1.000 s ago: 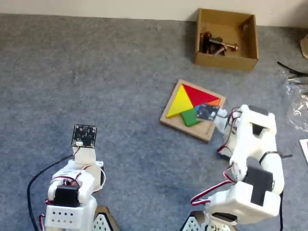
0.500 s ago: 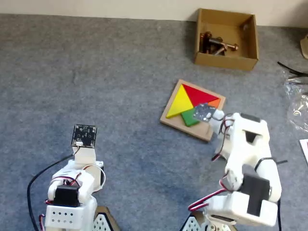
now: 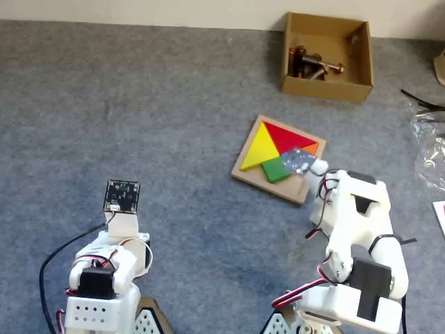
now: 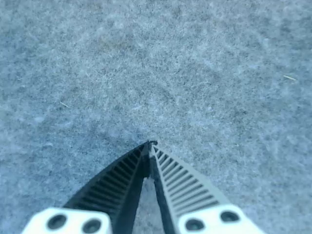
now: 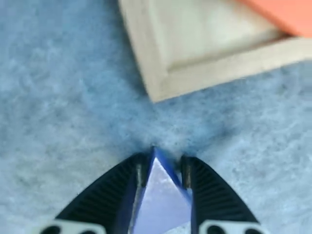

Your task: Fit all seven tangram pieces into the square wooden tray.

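The square wooden tray [image 3: 247, 174] lies on the grey carpet right of centre. In it are a yellow triangle [image 3: 259, 147], a red triangle [image 3: 290, 135], an orange piece [image 3: 310, 147] and a green piece [image 3: 274, 168]. My right arm [image 3: 354, 229] stands at the tray's near right side, its wrist over the tray. My right gripper [image 5: 158, 161] is shut on a blue piece [image 5: 160, 195], low over the carpet just off a tray corner [image 5: 161, 83]. An orange piece [image 5: 287, 12] lies in the tray beyond bare wood. My left gripper [image 4: 148, 144] is shut on nothing above bare carpet, far to the left.
A cardboard box [image 3: 358, 87] holding small metal parts stands behind the tray. Clear plastic wrap [image 3: 431, 160] and dark cables [image 3: 421, 104] lie at the right edge. My left arm [image 3: 111, 257] rests near the front left.
My right arm has drawn back toward its base and shifted a little left, with its wrist still over the tray's near edge. The left arm has not moved.
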Controlling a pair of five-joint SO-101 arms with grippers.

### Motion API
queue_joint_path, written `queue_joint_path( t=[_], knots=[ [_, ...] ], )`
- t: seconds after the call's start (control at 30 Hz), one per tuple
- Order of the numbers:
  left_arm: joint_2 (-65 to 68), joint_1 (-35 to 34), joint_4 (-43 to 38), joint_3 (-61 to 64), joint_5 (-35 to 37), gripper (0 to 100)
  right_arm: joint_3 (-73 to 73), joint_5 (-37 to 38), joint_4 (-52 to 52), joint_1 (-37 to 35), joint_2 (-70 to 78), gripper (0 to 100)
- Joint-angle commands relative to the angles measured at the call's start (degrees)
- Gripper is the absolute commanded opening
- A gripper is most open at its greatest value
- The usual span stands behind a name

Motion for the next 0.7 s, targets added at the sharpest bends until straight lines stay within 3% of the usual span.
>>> queue_joint_path(
  t=[0.0,0.13,0.37,0.67],
  knots=[
    [-0.4,0.92,-0.18,1.1,0.44,1,-0.4,-9.05,-3.03,0.48,0.04,14.1],
    [-0.4,0.92,-0.18,1.1,0.44,1,-0.22,-15.3,-3.03,0.04,0.04,13.2],
    [-0.4,0.92,-0.18,1.1,0.44,1,-0.4,-19.87,-3.03,0.22,0.04,0.3],
    [-0.4,0.92,-0.18,1.1,0.44,1,-0.4,-20.75,-1.27,0.31,0.04,0.5]
  ],
)
